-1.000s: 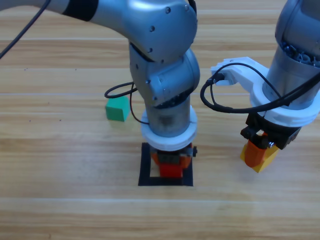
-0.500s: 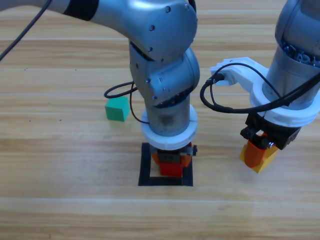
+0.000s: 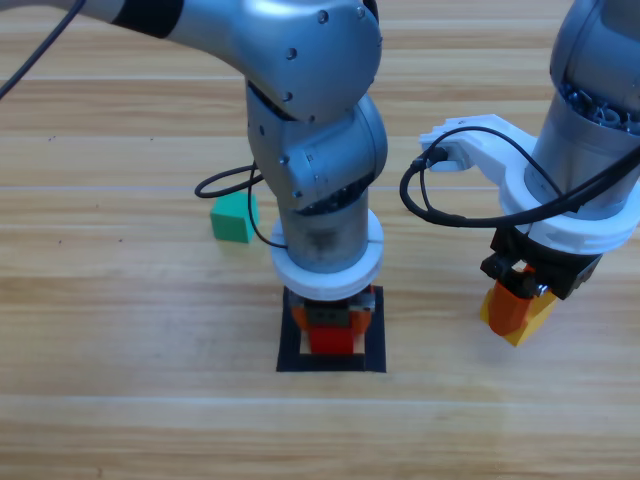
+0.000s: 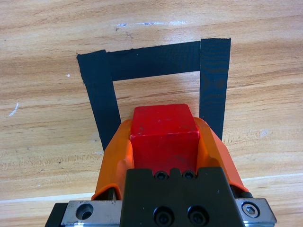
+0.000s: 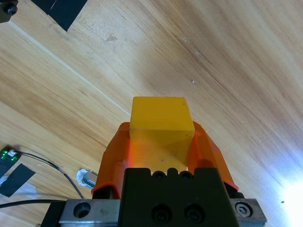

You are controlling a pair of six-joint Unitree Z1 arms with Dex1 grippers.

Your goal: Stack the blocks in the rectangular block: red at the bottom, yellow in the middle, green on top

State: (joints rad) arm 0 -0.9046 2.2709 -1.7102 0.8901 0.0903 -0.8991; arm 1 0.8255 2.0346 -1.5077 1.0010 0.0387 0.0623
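Note:
The red cube (image 3: 332,338) (image 4: 164,135) sits between the orange jaws of my left gripper (image 3: 330,328) (image 4: 164,137), which is shut on it directly over the black tape square (image 3: 291,345) (image 4: 156,60); whether the cube touches the wood cannot be told. Right of the square, my right gripper (image 3: 518,315) (image 5: 162,137) is shut on the yellow cube (image 3: 532,322) (image 5: 161,120) above the table. The teal-green cube (image 3: 233,217) lies on the wood to the upper left of the square, behind the left arm.
Black cables (image 3: 430,195) loop between the two wrists. In the right wrist view a corner of black tape (image 5: 61,9) shows at the top left and a small circuit board with a green light (image 5: 7,156) at the left edge.
The left arm's wrist has shifted slightly left and back; the red cube has moved a little with it inside the square. The right arm and the green cube have not moved.

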